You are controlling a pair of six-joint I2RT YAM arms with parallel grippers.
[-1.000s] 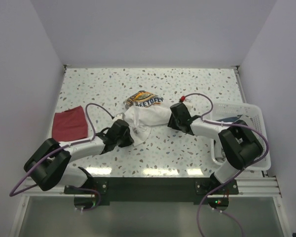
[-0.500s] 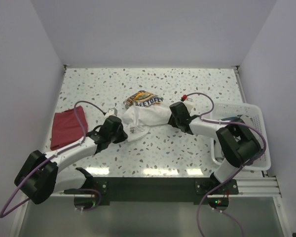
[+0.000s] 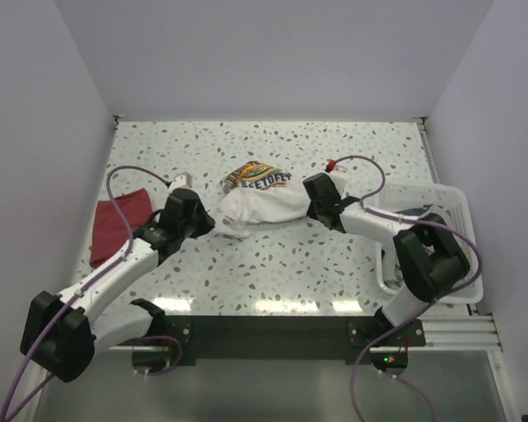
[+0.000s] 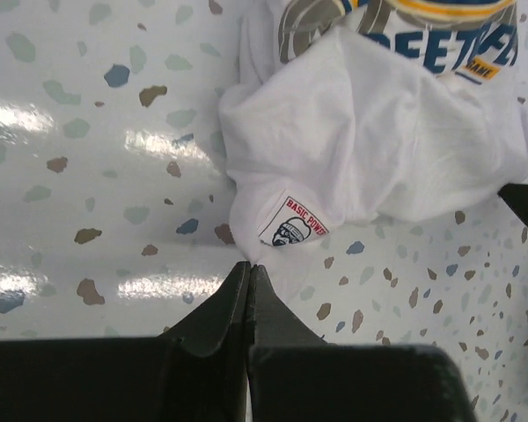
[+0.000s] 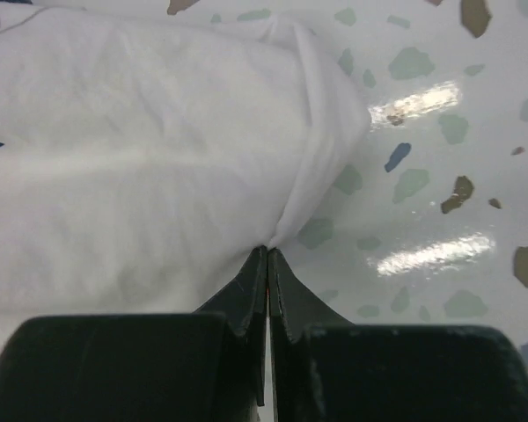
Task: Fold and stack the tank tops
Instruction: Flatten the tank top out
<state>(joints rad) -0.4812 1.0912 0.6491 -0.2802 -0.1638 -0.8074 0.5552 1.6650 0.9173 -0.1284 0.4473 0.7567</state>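
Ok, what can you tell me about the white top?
The white top is soft, crumpled cloth, heaped unfolded on the table. A yellow and blue picture with letters shows at its far edge, a small label near its left hem. The left end effector and right end effector each pinch one end.

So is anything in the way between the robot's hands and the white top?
No, nothing visible. The left gripper and the right gripper are each shut on an edge of the white tank top. The dark red tank top lies off to the left and the white basket to the right, both apart from it.
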